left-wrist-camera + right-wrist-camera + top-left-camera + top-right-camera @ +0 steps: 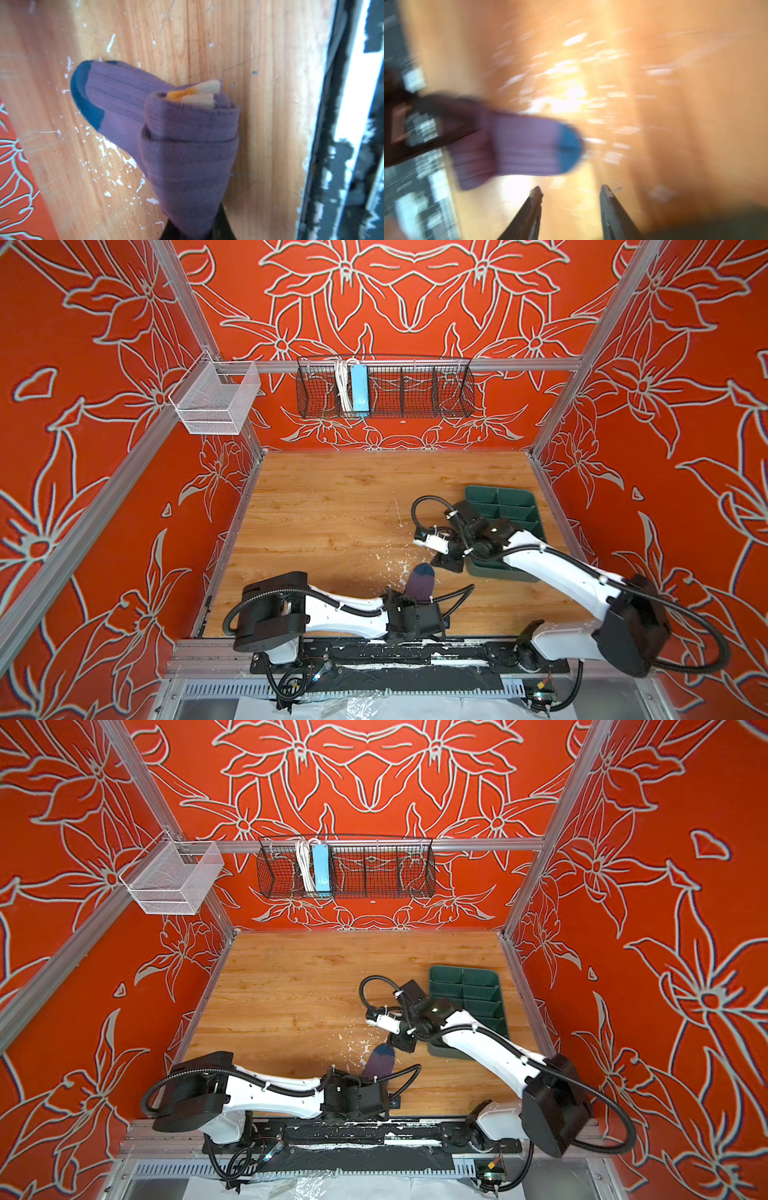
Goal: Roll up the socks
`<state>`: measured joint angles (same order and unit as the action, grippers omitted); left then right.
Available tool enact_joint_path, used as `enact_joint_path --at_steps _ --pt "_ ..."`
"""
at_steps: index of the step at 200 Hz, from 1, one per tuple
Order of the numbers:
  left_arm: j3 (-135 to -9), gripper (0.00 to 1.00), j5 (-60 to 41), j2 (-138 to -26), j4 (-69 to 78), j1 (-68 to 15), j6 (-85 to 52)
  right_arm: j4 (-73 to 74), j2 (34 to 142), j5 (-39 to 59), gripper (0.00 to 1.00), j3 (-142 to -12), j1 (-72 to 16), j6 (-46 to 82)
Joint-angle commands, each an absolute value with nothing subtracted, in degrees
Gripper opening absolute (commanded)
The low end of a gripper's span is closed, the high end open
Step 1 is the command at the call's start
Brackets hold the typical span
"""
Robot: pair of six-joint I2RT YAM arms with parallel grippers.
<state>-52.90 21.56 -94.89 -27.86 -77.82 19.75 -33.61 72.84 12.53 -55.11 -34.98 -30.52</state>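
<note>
Near front edge of surface (332, 506): socks (189, 145) mostly rolled, beige cuff (205, 91) poking from the core. Roll clamped in left gripper (195, 226). Only the navy-toed foot (83, 97) lies loose, left to wrap. Empty right gripper (571, 189), parted, hovers just right of it.

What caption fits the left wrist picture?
Rolled purple sock, beige sock peeking out, pinched by the left gripper over the wooden table.
</note>
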Motion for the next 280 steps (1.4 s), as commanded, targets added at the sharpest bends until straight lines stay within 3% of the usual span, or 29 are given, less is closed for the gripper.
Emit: enact_joint_path --at_steps 1,30,78,103,121,158,206,242,280 --pt "-57.32 0.0 10.52 -98.35 -38.31 -75.65 16.73 -25.44 65.71 -0.53 0.51 -52.02 -32.55 -25.29" --pt "-65.08 0.0 -3.19 -101.69 -45.2 -69.44 15.79 -20.09 54.42 -5.48 0.57 -47.47 -31.72 -24.31" --pt "-77.87 0.0 -20.72 -113.06 -55.54 -59.09 17.62 -31.91 39.19 19.18 0.58 -45.13 -31.99 -37.23" --pt "-84.87 0.0 -27.85 -120.37 -59.76 -54.94 16.11 -42.59 36.49 23.85 0.59 -46.74 -33.74 -44.47" --pt "-88.39 0.0 -30.32 -124.43 -60.99 -53.4 15.18 -47.61 36.43 19.87 0.6 -46.86 -37.32 -47.58" --pt "-92.19 0.0 -32.32 -129.87 -61.61 -50.67 13.55 -50.81 40.19 2.02 0.61 -44.68 -51.68 -46.38" --pt "-91.76 0.0 -32.13 -130.66 -61.01 -49.4 13.62 -35.25 50.93 -7.33 0.61 -34.39 -66.41 -38.97" --pt "-91.82 0.0 -31.99 -130.69 -61.4 -49.31 14.15 -21.09 63.9 -17.3 0.59 -33.03 -69.77 -38.85" --pt "-91.99 0.04 -32.26 -130.81 -61.01 -49.31 14.39 -16.52 72.11 -17.84 0.52 -33.07 -69.87 -37.89"
